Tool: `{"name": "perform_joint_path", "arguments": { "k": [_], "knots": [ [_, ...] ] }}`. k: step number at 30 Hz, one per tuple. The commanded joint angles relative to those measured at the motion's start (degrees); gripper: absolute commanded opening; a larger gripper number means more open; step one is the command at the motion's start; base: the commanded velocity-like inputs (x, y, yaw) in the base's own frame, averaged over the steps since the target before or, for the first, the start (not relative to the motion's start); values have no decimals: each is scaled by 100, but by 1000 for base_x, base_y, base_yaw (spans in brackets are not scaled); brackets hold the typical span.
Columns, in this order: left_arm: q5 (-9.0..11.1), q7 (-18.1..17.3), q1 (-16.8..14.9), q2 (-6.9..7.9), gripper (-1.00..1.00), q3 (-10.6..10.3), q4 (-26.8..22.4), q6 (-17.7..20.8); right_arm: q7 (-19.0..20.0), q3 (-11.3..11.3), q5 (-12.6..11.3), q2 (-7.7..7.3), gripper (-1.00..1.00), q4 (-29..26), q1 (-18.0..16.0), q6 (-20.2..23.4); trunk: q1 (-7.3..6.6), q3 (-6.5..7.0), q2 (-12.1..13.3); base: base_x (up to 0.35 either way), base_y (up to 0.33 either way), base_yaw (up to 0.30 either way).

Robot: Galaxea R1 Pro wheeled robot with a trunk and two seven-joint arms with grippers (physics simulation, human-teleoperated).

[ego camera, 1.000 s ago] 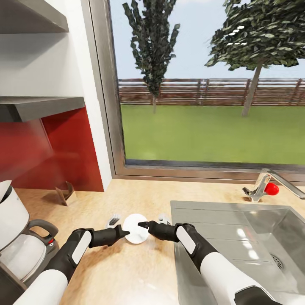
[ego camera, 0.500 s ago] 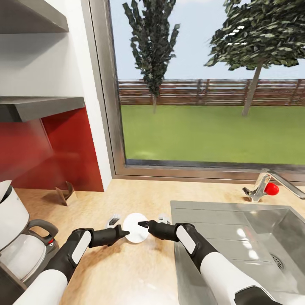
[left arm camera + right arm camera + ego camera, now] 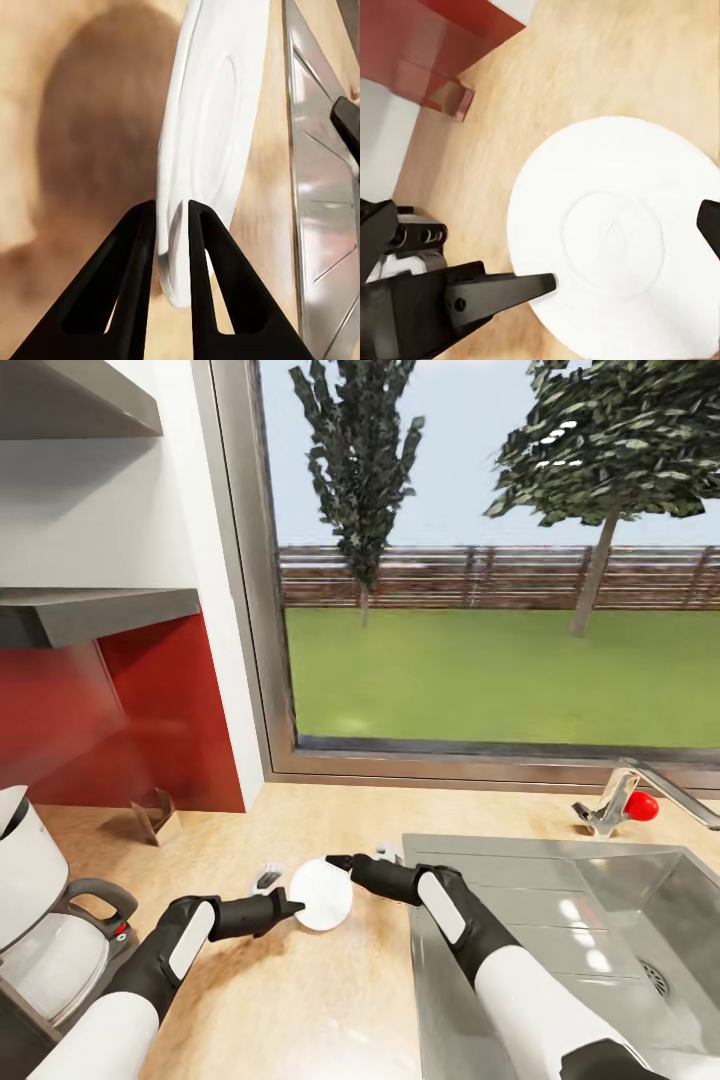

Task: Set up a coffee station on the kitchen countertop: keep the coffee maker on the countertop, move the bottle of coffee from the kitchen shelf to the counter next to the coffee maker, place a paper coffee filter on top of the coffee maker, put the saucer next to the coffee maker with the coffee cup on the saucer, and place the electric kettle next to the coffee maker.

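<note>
White saucer (image 3: 321,894) tilted on edge, left gripper (image 3: 172,225) jaws pinching rim.

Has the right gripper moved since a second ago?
Yes. The right gripper has moved to the saucer's far edge, toward the window, judged against the sink edge. The left gripper grips the saucer's rim.

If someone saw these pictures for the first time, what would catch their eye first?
The white saucer stands out, pinched at its rim by the left gripper above the light-wood countertop, with the right gripper at its far edge. Behind it a big window shows lawn and trees.
</note>
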Motion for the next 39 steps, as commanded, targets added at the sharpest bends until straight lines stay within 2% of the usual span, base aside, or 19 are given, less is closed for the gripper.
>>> {"name": "perform_joint_path", "arguments": {
  "k": [1,9,11,13,18,19,20,23,25,31,39],
  "knots": [
    [-12,-13,-6,0,-100,13,-3,26,-1,3,-13,-2,100,-47,-5,23,4,-14,-13,0,0,0],
    [66,-25,-18,42,-100,13,-26,54,-7,-5,-10,-49,100,-558,-5,23,4,-14,-13,0,0,0],
    [196,-33,-19,55,-100,13,-30,69,-7,-6,-8,-125,100,-694,-5,23,4,-14,-13,0,0,0],
    [350,-71,-19,67,-100,13,-34,103,-8,-6,-4,-266,100,-781,-5,23,4,-14,-13,0,0,0],
    [350,-71,-19,67,-100,13,-34,103,-8,-6,-4,-266,100,-781,-5,23,4,-14,-13,0,0,0],
    [379,-87,-19,71,-100,13,-36,115,-8,-6,-5,-309,100,-793,-5,23,4,-14,-13,-14,0,0],
    [422,-165,-17,92,-100,6,-37,150,-4,-6,-8,-464,100,-825,-5,23,4,-14,-13,-91,0,0],
    [474,-377,-13,146,-100,-13,-40,214,5,-1,-14,-804,100,-889,-5,23,4,-14,-13,-198,0,0],
    [488,-470,-11,167,-100,-18,-40,233,13,1,-14,-902,100,-907,-5,23,4,-14,-13,-290,0,0],
    [498,-611,9,198,-100,-38,-41,245,19,2,-16,-970,100,-919,-5,23,4,-14,-13,-320,0,0],
    [504,-628,24,201,-100,-39,-41,246,19,2,-18,-973,100,-925,-5,23,4,-14,-13,-331,64,0]
  ]
}}
